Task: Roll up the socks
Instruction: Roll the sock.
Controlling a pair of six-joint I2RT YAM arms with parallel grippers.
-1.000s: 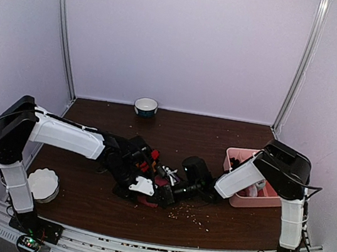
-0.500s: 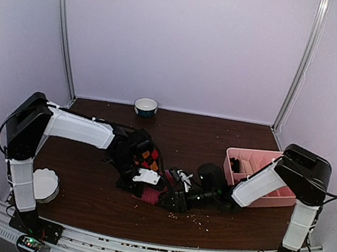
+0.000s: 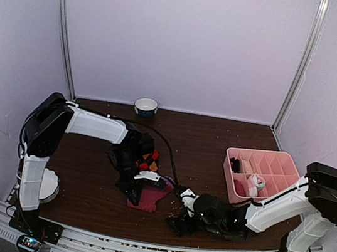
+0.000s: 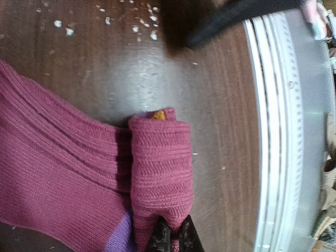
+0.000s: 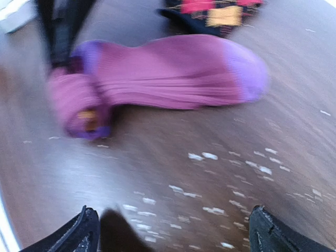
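The purple-magenta sock [image 3: 143, 199] lies flat on the brown table, one end rolled into a short tube [image 4: 160, 173] with an orange tip [image 4: 156, 114] peeking out. My left gripper [image 4: 171, 237] is shut on that rolled end, its black fingertips pinching the fabric; from above, the left gripper [image 3: 150, 185] sits on the sock's near left end. The black argyle sock [image 3: 148, 158] lies just behind it, partly under the left arm. My right gripper [image 5: 176, 233] is open and empty, set back from the magenta sock [image 5: 173, 73] toward the near edge; from above, the right gripper [image 3: 178, 220] is low.
A pink divided tray [image 3: 265, 158] stands at the right with a pale rolled bundle [image 3: 253, 183] inside. A small bowl [image 3: 146, 106] sits at the back wall, a white fluted cup [image 3: 45, 185] at the near left. Pale crumbs [image 5: 202, 156] dot the wood.
My right gripper has let go, opened wide and drawn back toward the near edge. My left gripper has closed on the sock's rolled end, and the sock has slid nearer.
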